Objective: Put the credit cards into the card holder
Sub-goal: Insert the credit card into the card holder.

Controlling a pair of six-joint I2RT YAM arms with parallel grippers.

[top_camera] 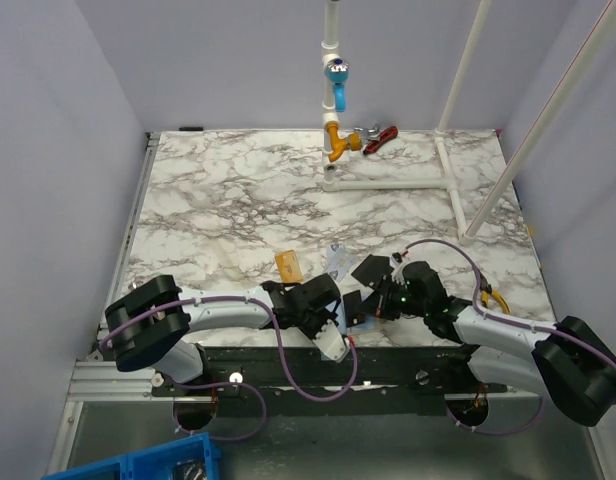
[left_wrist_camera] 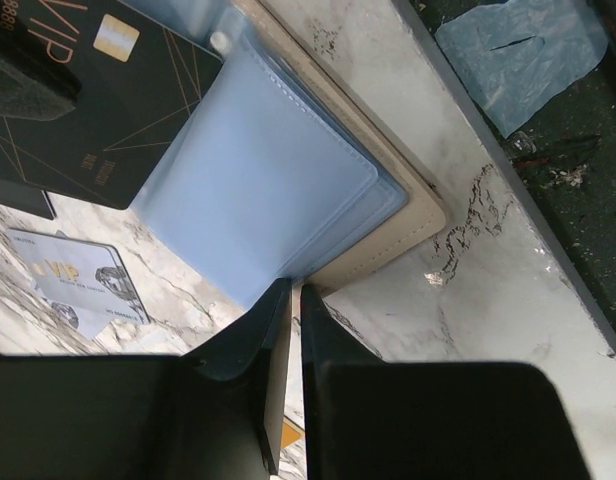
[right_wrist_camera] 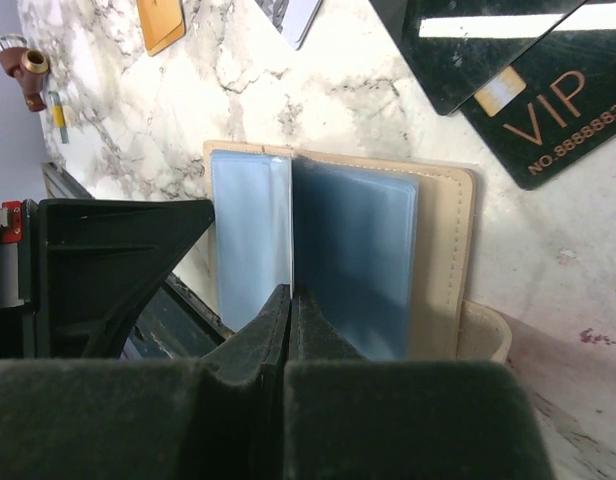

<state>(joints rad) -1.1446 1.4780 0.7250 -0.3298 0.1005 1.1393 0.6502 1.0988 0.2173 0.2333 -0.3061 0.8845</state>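
The card holder lies open near the table's front edge, with a beige cover and light-blue sleeves. My left gripper is shut on the edge of its beige cover. My right gripper is shut on one upright blue sleeve leaf. In the top view the two grippers meet over the holder. The black VIP card lies just beyond it, partly under another dark card with a pale stripe. The pale patterned card and the gold card lie flat farther out.
The table's front edge and a dark rail with blue tape run right beside the holder. A white pipe frame with an orange valve stands at the back. A blue bin sits below the table at the left.
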